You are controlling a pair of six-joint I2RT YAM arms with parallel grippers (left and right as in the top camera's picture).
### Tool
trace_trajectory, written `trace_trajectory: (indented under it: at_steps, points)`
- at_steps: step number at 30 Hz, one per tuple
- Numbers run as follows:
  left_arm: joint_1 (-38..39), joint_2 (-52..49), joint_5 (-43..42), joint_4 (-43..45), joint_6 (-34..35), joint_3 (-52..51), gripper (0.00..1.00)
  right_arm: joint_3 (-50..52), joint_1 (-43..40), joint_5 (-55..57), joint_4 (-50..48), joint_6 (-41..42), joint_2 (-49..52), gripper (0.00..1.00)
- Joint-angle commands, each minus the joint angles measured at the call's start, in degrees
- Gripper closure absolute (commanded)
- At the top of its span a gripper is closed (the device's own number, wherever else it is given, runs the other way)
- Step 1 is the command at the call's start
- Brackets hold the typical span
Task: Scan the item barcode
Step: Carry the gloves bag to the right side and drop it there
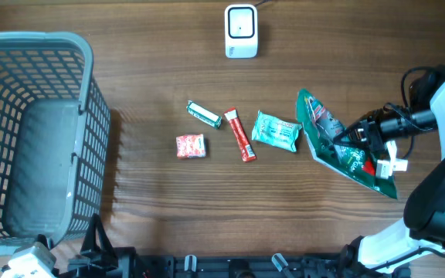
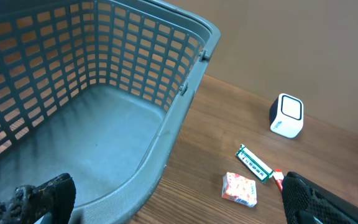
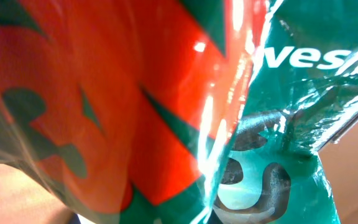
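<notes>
A green snack bag (image 1: 316,116) with red print is held tilted in the air over the right of the table, and my right gripper (image 1: 348,136) is shut on its middle. In the right wrist view the bag (image 3: 166,93) fills the picture and hides the fingers. The white barcode scanner (image 1: 240,31) stands at the back centre, also seen in the left wrist view (image 2: 287,116). My left gripper (image 2: 179,208) is open and empty at the front left, over the near rim of the basket (image 2: 185,93).
A large grey mesh basket (image 1: 83,93) fills the left side. Mid-table lie a green-white gum pack (image 1: 204,113), an orange-red packet (image 1: 191,146), a red stick pack (image 1: 239,134) and a teal packet (image 1: 276,131).
</notes>
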State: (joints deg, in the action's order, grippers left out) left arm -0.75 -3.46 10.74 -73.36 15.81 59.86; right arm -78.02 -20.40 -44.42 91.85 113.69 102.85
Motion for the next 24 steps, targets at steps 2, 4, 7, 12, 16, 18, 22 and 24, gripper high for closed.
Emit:
trace_trajectory:
  at_steps: [2,4,7,12,16,18,22,24]
  points:
    - [0.28,0.48,-0.44,0.02,0.07,0.04,0.0,-0.33,0.31,2.91,0.48,4.68,2.82,0.95]
    - [0.28,0.48,-0.44,0.04,0.07,0.04,0.01,-0.26,0.31,3.08,0.48,4.17,4.04,0.95]
    - [0.28,0.48,-0.44,0.04,0.07,0.04,0.0,2.6,0.35,-1.77,0.48,-0.11,4.94,0.95]
    - [0.28,0.48,-0.44,0.02,0.07,0.04,0.0,14.1,0.28,-3.93,0.5,-1.46,5.31,0.95]
    - [0.28,0.48,-0.44,0.04,0.07,0.04,0.0,21.29,0.28,-9.33,0.5,-9.29,5.88,0.95]
    - [0.28,0.48,-0.44,0.04,0.07,0.04,0.0,23.28,0.28,-14.08,0.5,-19.93,6.08,0.96]
    - [0.28,0.48,-0.44,0.04,0.07,0.04,0.0,23.39,0.28,-8.52,0.52,-38.03,6.05,0.96]
    - [0.28,0.48,-0.44,0.04,0.07,0.04,0.0,23.39,0.28,-3.5,0.52,-44.24,6.05,0.96]
